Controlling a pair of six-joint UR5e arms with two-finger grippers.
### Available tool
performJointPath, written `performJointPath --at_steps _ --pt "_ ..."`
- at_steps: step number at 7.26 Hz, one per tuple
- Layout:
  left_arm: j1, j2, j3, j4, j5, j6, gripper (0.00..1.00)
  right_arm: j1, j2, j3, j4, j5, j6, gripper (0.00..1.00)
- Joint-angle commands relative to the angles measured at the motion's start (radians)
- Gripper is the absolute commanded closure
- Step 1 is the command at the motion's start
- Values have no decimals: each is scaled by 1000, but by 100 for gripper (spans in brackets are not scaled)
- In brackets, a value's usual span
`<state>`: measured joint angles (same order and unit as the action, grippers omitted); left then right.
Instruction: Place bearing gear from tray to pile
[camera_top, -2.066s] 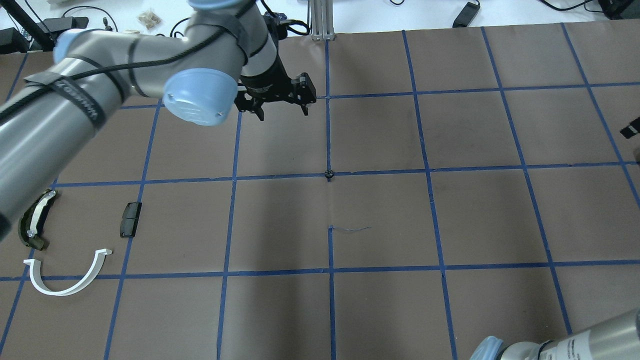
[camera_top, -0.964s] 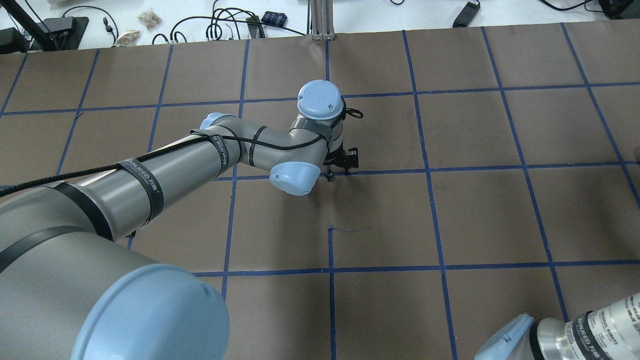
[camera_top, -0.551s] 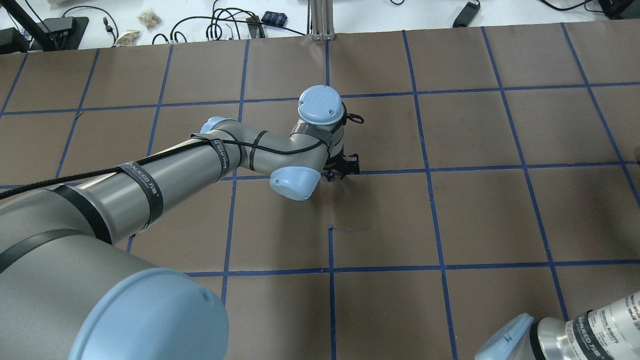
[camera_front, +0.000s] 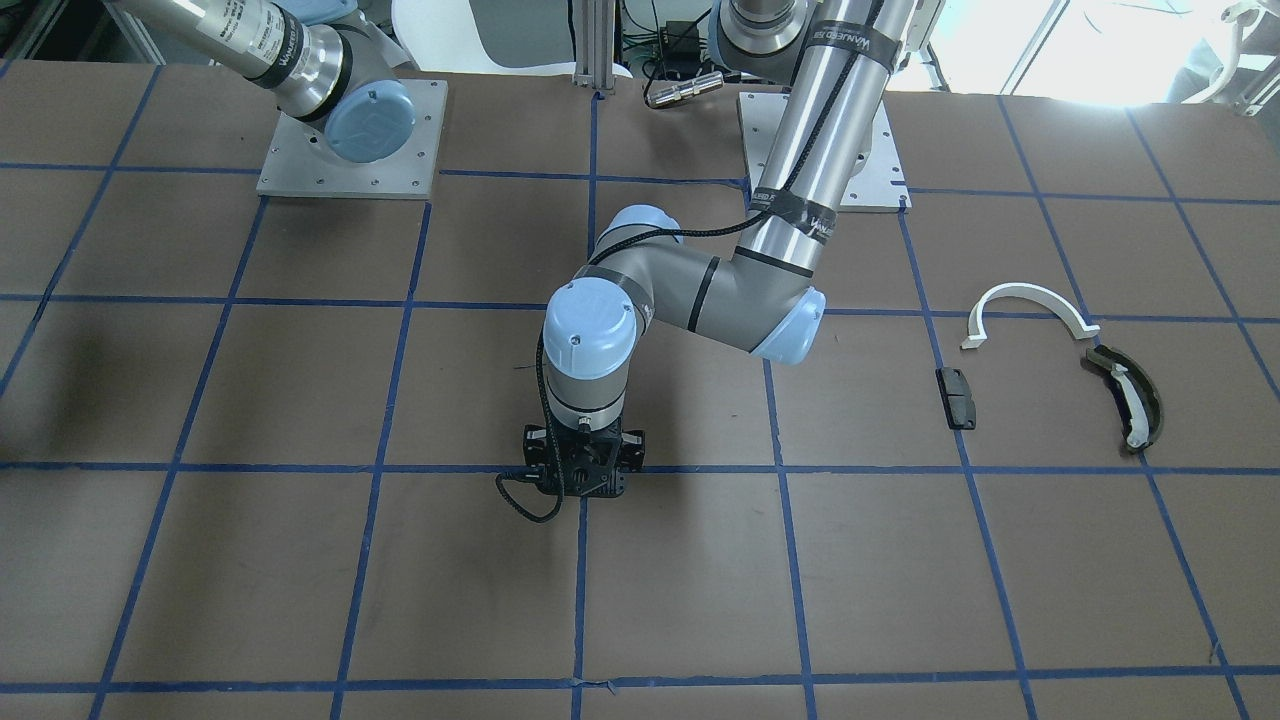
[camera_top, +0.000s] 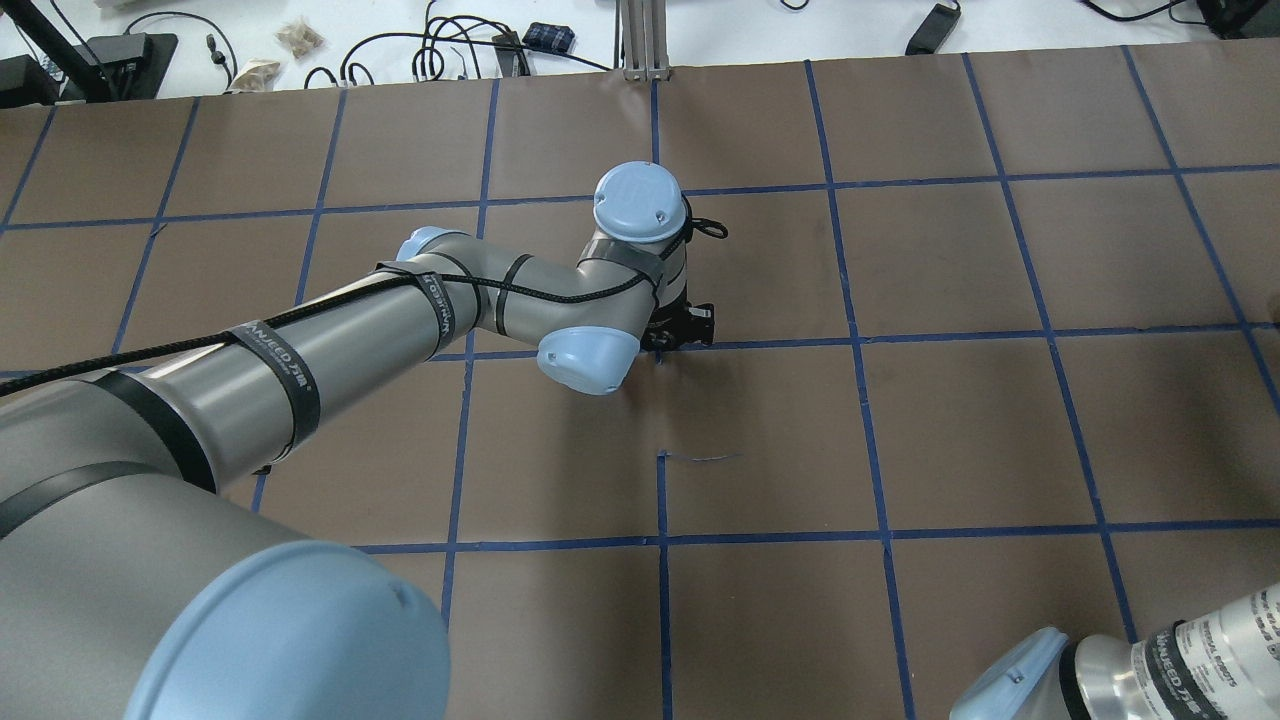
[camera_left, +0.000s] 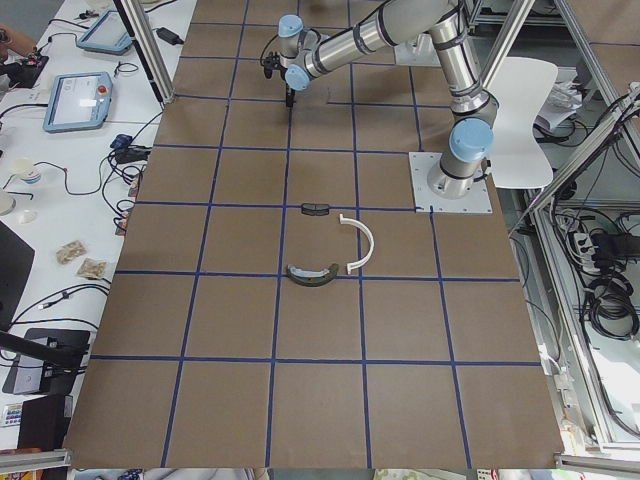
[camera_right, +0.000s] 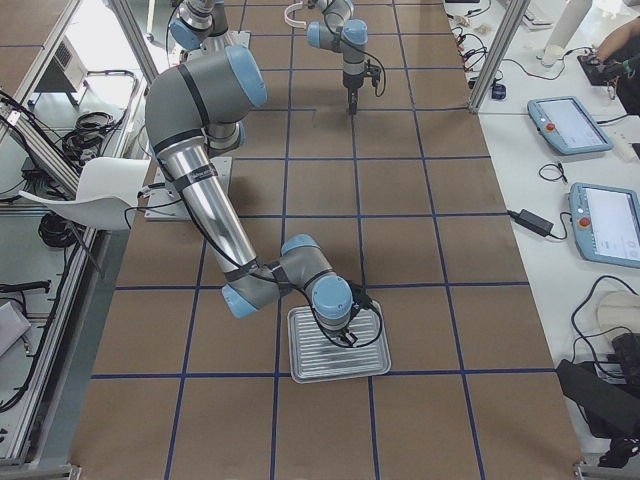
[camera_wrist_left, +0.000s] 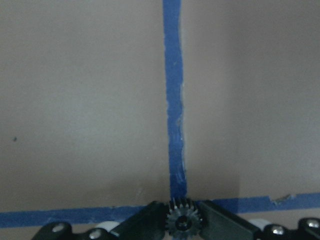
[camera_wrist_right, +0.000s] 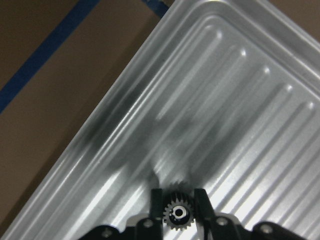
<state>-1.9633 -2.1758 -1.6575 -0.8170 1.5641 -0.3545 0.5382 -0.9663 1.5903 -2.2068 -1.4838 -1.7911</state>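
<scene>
My left gripper (camera_wrist_left: 183, 215) is down at a blue tape crossing in the table's middle (camera_front: 583, 490), shut on a small black toothed bearing gear (camera_wrist_left: 183, 222); the arm hides that gear in the overhead view (camera_top: 680, 335). My right gripper (camera_wrist_right: 178, 200) is over the ribbed silver tray (camera_wrist_right: 225, 100), shut on a second black gear (camera_wrist_right: 177, 212). The tray (camera_right: 320, 362) lies near the table's right end. The pile lies towards the left end: a white half-ring (camera_front: 1025, 305), an olive curved piece (camera_front: 1125, 395) and a black block (camera_front: 958, 397).
The brown table is marked with a grid of blue tape (camera_top: 850, 340). Both arm bases stand on metal plates (camera_front: 350, 130) at the robot's side. A loose black cable loop (camera_front: 520, 505) hangs by the left gripper. Cables and pendants lie beyond the far edge (camera_top: 450, 50).
My left arm swung from the far side down to the tape crossing where the gear lay. Its gripper has settled over the gear, which no longer shows in the overhead view.
</scene>
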Motion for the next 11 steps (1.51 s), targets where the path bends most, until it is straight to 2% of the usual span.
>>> performJointPath --at_steps 1,3,5,7,9,10,11 --pt "36 48 7 -42 4 38 100 22 -73 -3 27 6 19 100" --pt "195 157 -24 -195 17 238 100 170 -225 0 152 8 147 100" --pt "460 253 -80 -264 72 554 100 398 -279 0 153 8 319 100" --pt "726 312 -169 -248 85 865 100 677 -276 2 177 2 790 100" --pt "997 320 -194 -243 70 1189 100 945 -237 4 167 -6 1211 100" --pt "1097 318 -199 -255 54 1248 100 1053 -207 5 167 -3 1439 100" --pt "1139 320 -240 -264 22 1266 100 1180 -171 0 94 13 1750 100"
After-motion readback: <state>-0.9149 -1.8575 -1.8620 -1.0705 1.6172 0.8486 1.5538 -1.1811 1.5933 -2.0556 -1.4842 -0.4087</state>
